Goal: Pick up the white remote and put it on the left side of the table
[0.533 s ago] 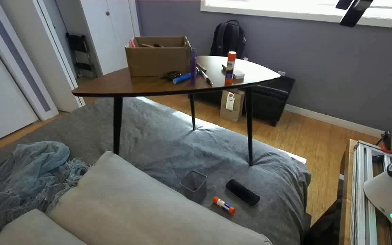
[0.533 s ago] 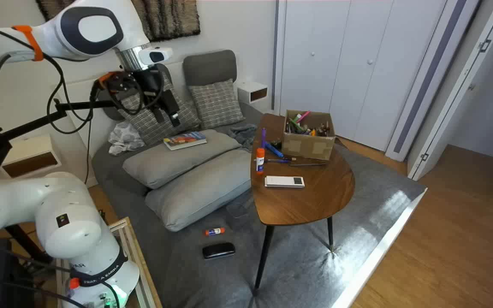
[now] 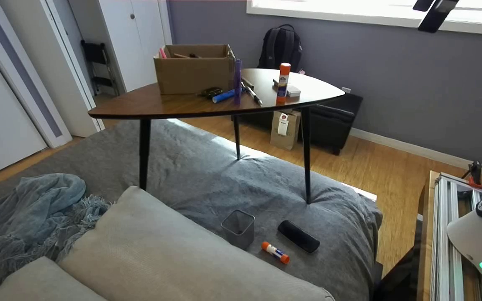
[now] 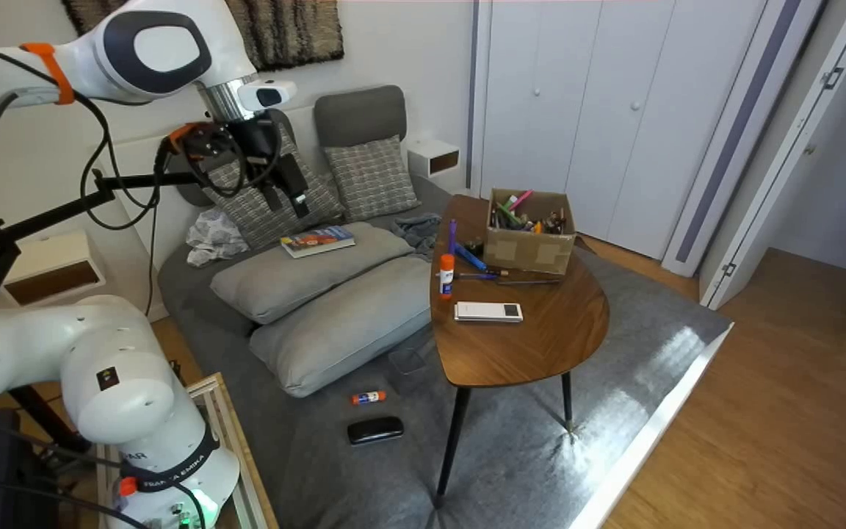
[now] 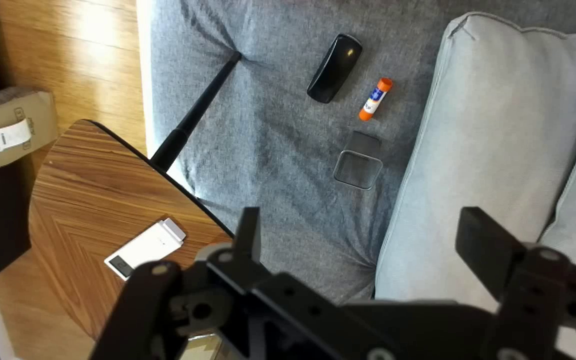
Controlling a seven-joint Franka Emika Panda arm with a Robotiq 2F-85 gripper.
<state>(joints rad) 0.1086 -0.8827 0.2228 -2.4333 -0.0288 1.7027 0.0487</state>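
The table [image 4: 533, 353] presented a brown wooden top of rounded triangular shape. The white remote [image 4: 486, 312] was observed lying flat on it. Near the remote, an orange-capped glue stick [image 4: 446, 278] stood upright. A cardboard box [image 4: 528, 252] rested there, with a blue tube [image 3: 224, 95], an upright purple tube [image 3: 237, 81] and a slim pen [image 3: 253, 95] nearby.

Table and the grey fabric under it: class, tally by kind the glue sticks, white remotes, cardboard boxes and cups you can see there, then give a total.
Glue sticks: 2
White remote: 1
Cardboard box: 1
Cup: 1
Total: 5
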